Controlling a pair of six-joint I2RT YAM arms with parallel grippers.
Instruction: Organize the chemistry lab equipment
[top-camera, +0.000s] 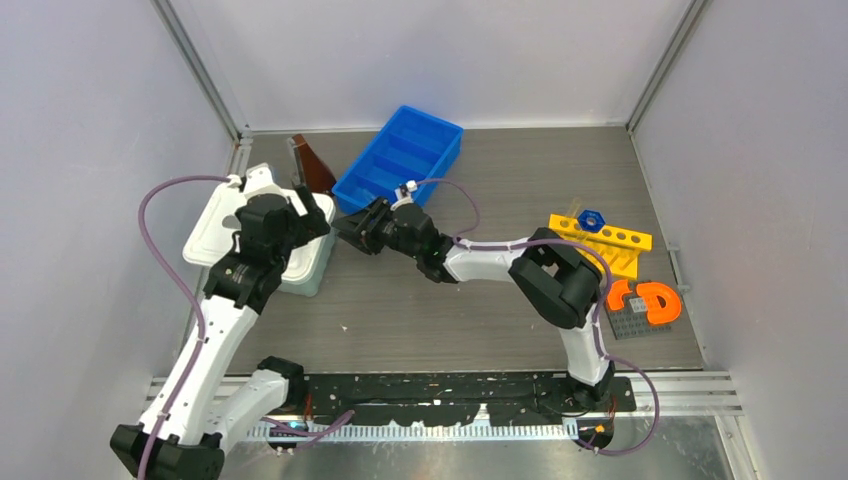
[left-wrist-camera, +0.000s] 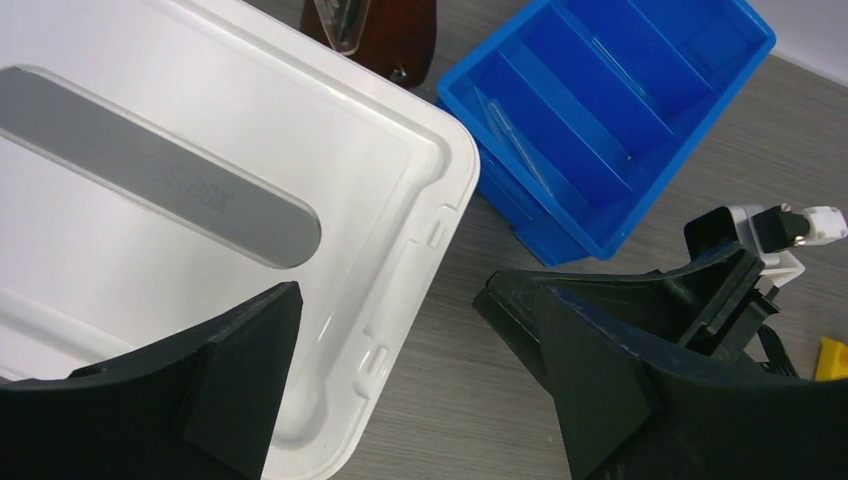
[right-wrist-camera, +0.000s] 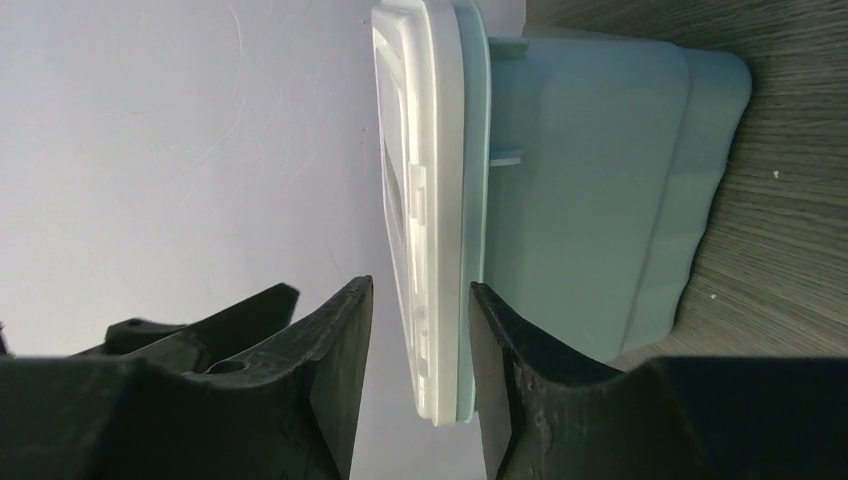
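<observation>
Key relation: the white lid (top-camera: 215, 235) sits on the pale box (right-wrist-camera: 590, 200) at the left of the counter (top-camera: 450, 310). Its right rim is just beyond the right fingertips (right-wrist-camera: 345, 330). In the right wrist view the rim runs 12-to-6 beyond the gap, so the fingers' closing line crosses it squarely. The right fingers are parted just short of the rim, so I read them as released, not clenched. In the top view the lid lies at 9 o'clock from them. The left fingers (left-wrist-camera: 255, 340) are spread wide and hold nothing, hovering over the lid's right end. The lid's grey strip runs 10-to-4 in that wrist view, which I take as its long axis. The left arm is on top of it and the right beside it, but only the right is lined up to pinch. The counter is flat wood grain. Room is tight: the blue tray (top-camera: 400, 160) with glass rods (left-wrist-camera: 520, 140) sits at 12–1 o'clock, just beside the right wrist, and a brown bottle (top-camera: 312, 168) stands at the lid's far corner. The yellow rack (top-camera: 605, 245) is well apart at 3 o'clock.
</observation>
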